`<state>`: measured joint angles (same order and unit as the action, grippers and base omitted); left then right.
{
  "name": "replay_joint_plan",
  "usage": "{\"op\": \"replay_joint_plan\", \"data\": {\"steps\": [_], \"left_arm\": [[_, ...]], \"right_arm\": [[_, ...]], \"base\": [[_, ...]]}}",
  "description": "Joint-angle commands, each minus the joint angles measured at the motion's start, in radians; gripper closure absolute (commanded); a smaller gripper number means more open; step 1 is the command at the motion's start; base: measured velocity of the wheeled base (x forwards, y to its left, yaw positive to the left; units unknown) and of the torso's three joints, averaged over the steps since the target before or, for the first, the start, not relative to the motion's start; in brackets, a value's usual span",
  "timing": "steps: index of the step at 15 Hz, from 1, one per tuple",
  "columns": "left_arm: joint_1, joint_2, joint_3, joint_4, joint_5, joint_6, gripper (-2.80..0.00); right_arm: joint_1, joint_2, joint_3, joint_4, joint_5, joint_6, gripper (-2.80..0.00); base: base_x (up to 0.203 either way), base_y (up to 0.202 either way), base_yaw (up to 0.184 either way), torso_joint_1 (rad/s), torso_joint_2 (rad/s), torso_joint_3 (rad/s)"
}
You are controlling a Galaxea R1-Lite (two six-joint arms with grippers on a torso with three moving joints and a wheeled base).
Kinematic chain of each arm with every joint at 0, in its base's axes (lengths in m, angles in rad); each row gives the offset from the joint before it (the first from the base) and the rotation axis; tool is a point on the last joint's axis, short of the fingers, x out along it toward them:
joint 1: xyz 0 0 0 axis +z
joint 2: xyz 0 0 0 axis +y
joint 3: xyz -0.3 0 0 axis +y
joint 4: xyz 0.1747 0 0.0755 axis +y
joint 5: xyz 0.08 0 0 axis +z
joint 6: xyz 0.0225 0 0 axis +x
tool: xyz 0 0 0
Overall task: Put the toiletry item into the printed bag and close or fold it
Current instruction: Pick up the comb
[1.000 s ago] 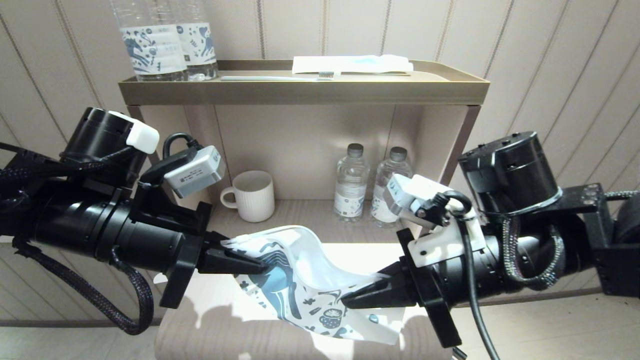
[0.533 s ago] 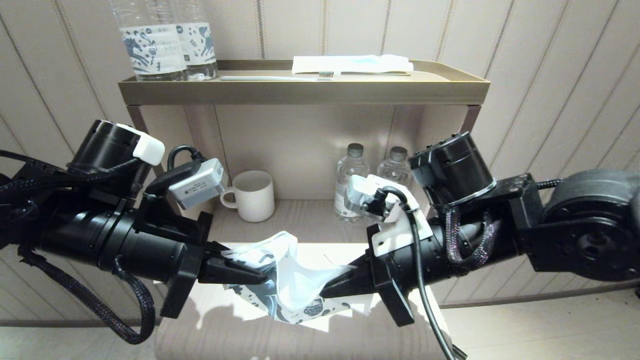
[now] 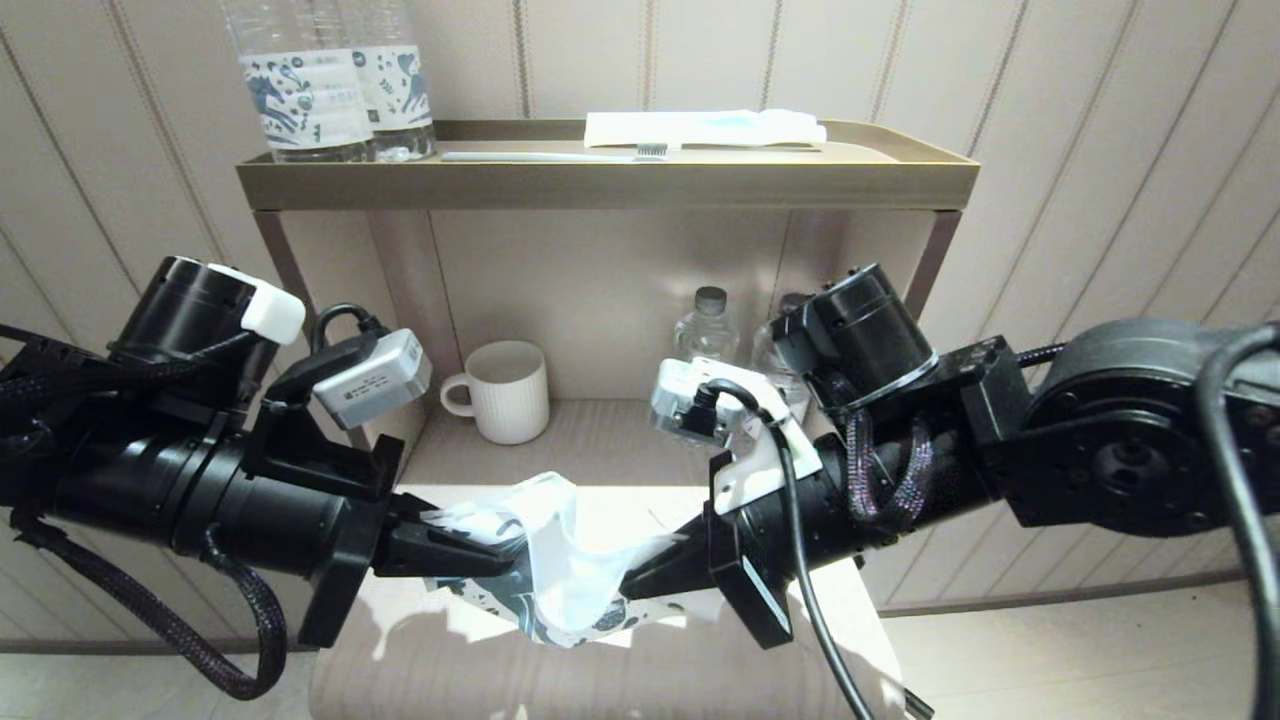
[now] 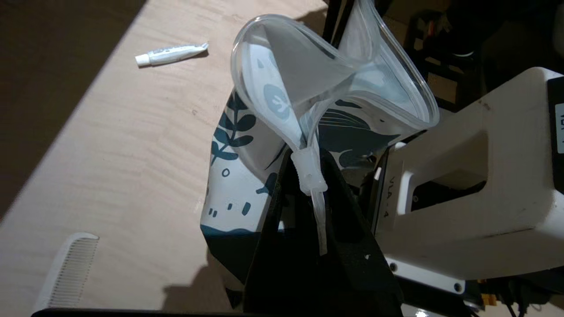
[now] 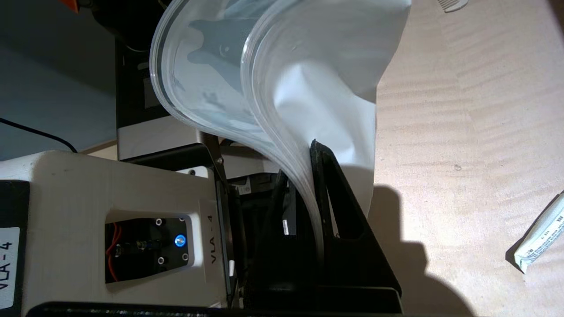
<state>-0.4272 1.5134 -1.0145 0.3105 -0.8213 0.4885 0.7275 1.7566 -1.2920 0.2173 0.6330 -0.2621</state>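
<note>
We have the left gripper [image 3: 500, 553] clamped on the left end of the printed bag [image 3: 560, 590], right at the zip seal, and the right gripper [image 3: 640, 580] pinched on the opposite end of that same rim, both low over the near part of the table [image 3: 420, 650]. Between them the bag hangs slack and its mouth bows open into a loop, as the left wrist view [image 4: 308, 88] shows clearly. The comb [image 4: 66, 273] is not inside; it lies flat on the wood, apart from the bag, with a small white tube [image 4: 169, 53] lying well away from it. To our eye the step in hand is opening the mouth, and doing it well means holding the two grips level and close enough that the rim bulges round, not flat. Pull apart and the seal will shut again. One gripper must eventually let go to fetch the comb, so we want the bag resting stable first, mouth facing the comb.
</note>
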Motion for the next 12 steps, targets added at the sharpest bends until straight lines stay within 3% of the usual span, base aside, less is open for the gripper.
{"op": "replay_joint_plan", "data": {"steps": [1,12], "left_arm": [[0.001,0.001,0.0,-0.021,-0.002,-0.003,0.0],[0.033,0.036,0.016,-0.082,-0.007,-0.007,0.0]], "right_arm": [[0.01,0.009,-0.026,0.036,0.001,0.0,0.0],[0.006,-0.019,-0.009,0.039,-0.022,0.0,0.0]], "base": [[0.0,0.0,0.0,0.0,0.0,0.0],[0.0,0.0,0.0,0.0,0.0,0.0]]}}
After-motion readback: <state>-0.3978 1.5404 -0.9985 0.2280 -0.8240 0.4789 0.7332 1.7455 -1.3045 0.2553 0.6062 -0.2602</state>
